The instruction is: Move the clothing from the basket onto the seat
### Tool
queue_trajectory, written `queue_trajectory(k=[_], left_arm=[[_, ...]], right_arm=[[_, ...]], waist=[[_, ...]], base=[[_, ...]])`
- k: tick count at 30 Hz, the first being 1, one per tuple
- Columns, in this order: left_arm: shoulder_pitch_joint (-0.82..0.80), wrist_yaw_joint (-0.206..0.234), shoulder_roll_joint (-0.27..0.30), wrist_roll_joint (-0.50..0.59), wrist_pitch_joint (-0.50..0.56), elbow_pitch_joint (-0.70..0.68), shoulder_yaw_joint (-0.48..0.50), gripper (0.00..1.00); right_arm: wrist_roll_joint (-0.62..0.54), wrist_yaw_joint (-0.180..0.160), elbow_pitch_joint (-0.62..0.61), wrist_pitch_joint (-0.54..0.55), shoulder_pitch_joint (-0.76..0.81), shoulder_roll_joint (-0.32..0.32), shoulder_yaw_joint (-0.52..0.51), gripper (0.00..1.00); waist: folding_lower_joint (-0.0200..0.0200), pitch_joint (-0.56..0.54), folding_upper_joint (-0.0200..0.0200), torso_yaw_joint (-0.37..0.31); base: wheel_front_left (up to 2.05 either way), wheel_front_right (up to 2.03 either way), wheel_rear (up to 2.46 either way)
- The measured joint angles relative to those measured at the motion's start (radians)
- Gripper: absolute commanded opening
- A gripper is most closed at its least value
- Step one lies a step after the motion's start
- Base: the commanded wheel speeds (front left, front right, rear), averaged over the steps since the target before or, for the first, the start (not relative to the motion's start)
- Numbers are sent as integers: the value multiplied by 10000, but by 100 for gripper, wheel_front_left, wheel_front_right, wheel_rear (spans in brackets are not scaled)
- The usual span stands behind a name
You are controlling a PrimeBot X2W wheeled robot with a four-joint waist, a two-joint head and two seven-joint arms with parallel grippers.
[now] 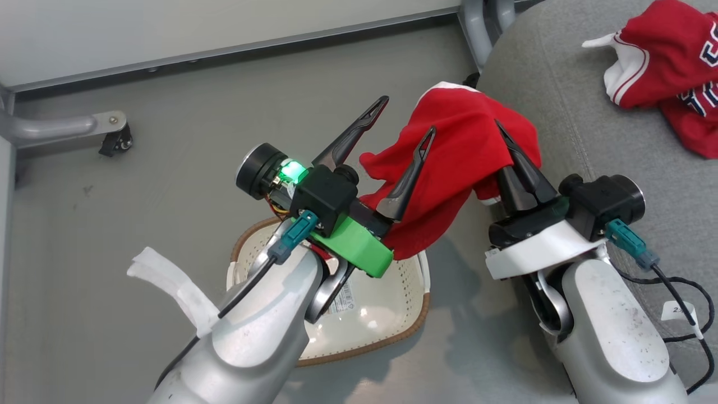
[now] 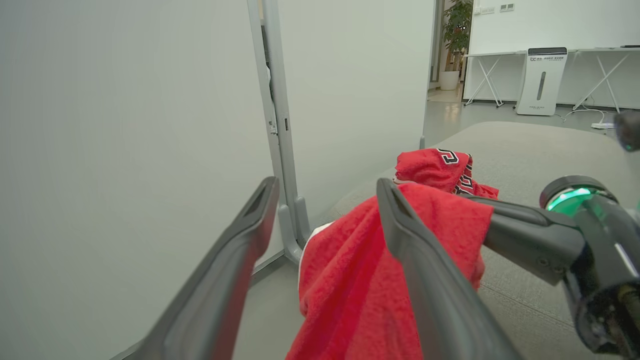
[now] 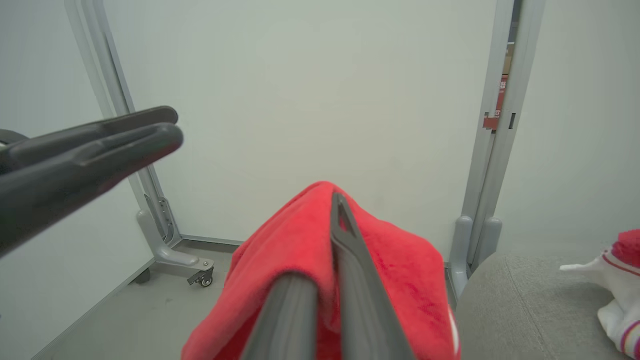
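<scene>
A red garment (image 1: 454, 163) hangs above the floor between the basket and the seat, and my right gripper (image 1: 505, 137) is shut on its upper fold. My left gripper (image 1: 406, 118) stands open beside it, its near finger (image 1: 412, 168) against the cloth without pinching it. In the right wrist view the shut fingers (image 3: 345, 260) rise through the red cloth (image 3: 400, 280). The left wrist view shows my open left gripper (image 2: 327, 187) with the cloth (image 2: 350, 290) behind it. Another red garment (image 1: 667, 62) lies crumpled on the grey seat (image 1: 561, 84). Below my left arm sits the cream basket (image 1: 381, 314), its label showing.
A grey partition frame with a caster foot (image 1: 115, 137) stands on the floor at far left, and another post (image 1: 477, 22) rises by the seat's corner. White panels close off the far side. A black cable (image 1: 684, 303) trails over the seat near my right arm.
</scene>
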Motion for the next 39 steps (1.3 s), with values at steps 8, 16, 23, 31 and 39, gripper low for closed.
queue_trajectory(k=[8,16,23,31,39], left_arm=[[-85,-167,-4,259,0,257,-6,100],[-219,-330,-8,485,0,491,-25,100],[-311,-424,0,573,0,646,-56,100],[-349,-472,0,642,0,755,-90,100],[-346,-512,12,667,0,803,6,100]], right_arm=[[-77,0,-416,2,310,-2,-604,0],[-98,0,-817,0,688,-2,-1302,0],[-128,0,-928,2,895,-2,-1569,0],[-54,0,-968,2,1081,-6,-1879,0],[92,0,-1041,2,1077,-4,-2040,0]], waist=[[-1,211,0,-831],[0,461,0,-1838],[0,677,0,-2594],[0,878,0,-3230],[0,1002,0,-3411]], base=[[0,0,0],[0,0,0],[0,0,0],[0,0,0],[0,0,0]])
